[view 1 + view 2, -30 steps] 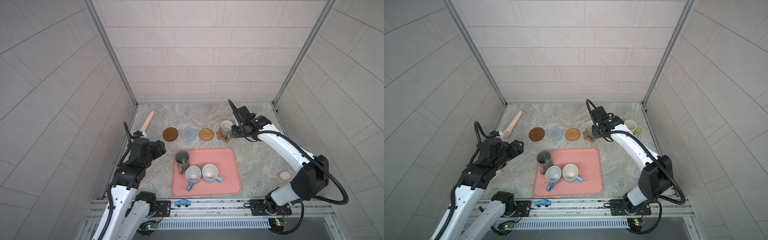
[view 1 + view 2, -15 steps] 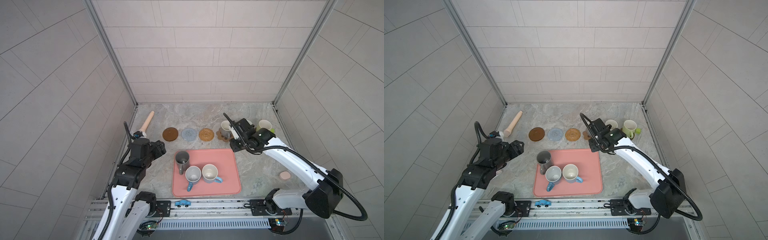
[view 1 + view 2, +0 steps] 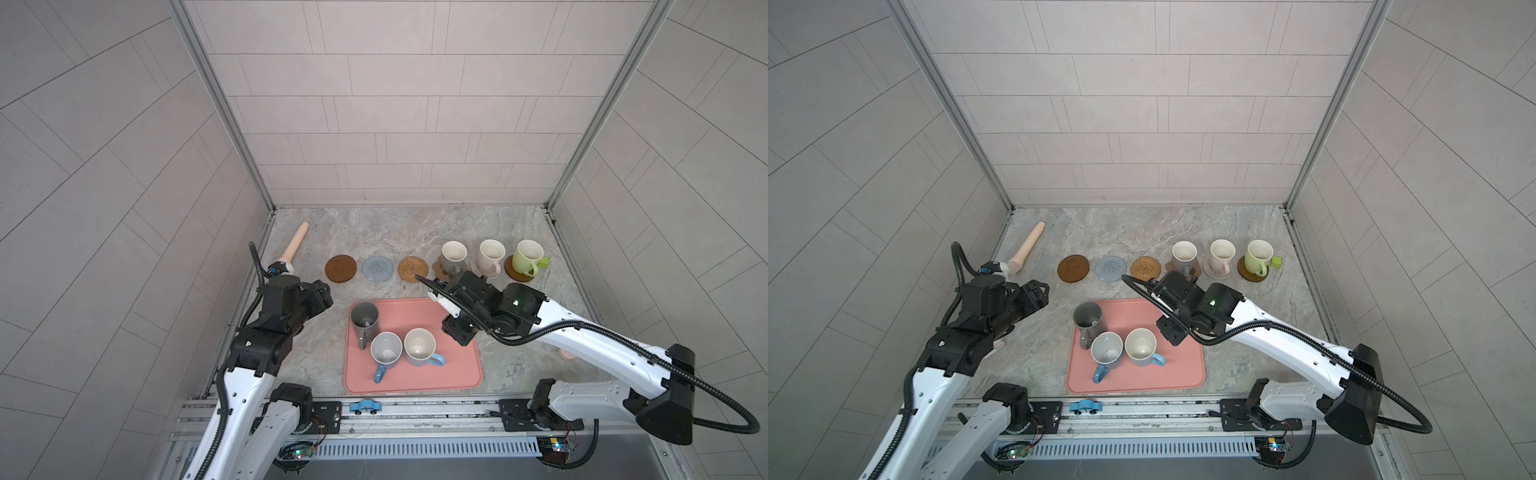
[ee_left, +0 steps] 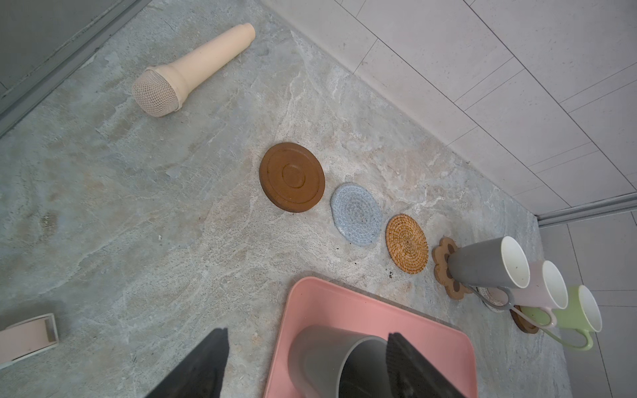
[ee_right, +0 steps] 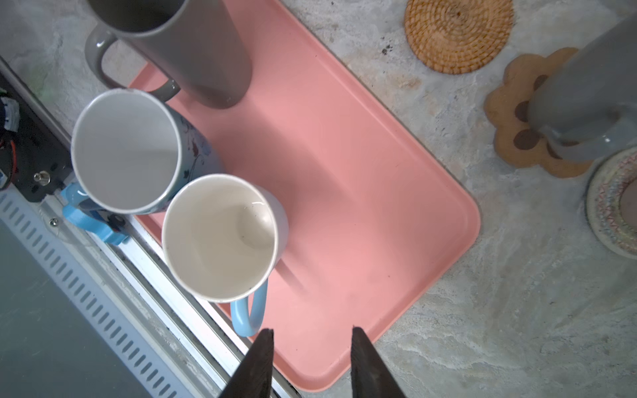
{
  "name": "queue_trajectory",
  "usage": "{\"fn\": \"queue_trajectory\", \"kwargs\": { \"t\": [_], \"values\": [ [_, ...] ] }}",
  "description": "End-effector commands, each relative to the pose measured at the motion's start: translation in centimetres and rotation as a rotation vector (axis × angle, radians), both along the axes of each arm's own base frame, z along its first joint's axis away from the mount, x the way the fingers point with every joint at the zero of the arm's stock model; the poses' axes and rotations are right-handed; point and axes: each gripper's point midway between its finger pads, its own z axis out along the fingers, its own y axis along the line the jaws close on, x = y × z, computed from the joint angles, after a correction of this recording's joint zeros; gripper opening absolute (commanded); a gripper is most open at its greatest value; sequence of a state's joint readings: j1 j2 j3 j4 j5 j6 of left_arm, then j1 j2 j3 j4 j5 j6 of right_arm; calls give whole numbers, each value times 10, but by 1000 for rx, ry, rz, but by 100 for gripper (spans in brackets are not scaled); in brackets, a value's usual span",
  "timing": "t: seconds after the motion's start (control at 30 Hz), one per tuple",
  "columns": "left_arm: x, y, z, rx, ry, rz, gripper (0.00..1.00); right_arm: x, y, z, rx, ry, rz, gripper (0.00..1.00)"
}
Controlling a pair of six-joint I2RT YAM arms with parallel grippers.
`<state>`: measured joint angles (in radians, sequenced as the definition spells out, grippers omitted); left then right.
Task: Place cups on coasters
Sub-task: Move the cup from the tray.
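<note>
top views: the right gripper has left the grey mug on the paw coaster and swung back over the tray, so three mugs are placed and three wait. left wrist: the left gripper gapes empty toward the dark mug, and three coasters lie free on the bare table. right wrist: jaws partly open, empty, over the tray's edge, its bare half beside the blue mug.

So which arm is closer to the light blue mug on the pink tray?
Right. The right gripper hovers over the pink tray beside the light blue mug; the left gripper is off the tray, beyond the tall dark grey mug.
</note>
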<state>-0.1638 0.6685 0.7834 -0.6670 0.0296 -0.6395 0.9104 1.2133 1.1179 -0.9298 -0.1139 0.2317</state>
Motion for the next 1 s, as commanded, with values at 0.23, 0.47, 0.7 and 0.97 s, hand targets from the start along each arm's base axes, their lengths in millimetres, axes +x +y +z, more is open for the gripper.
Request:
{"fn": "queue_trajectory", "kwargs": {
  "t": [0.23,0.47,0.7,0.97],
  "values": [
    [5,1,5,-15,-21,17,79,-38,3,-20,-31,52,58,41],
    [4,0,2,-19,-20,15,79,-48,19,-36,-72,58,77,42],
    [3,0,0,-21,-14,10,79,-50,30,-49,-132,54,97,41],
    [1,0,-2,-20,-10,13,79,-48,34,-59,-163,56,87,41]
  ]
}}
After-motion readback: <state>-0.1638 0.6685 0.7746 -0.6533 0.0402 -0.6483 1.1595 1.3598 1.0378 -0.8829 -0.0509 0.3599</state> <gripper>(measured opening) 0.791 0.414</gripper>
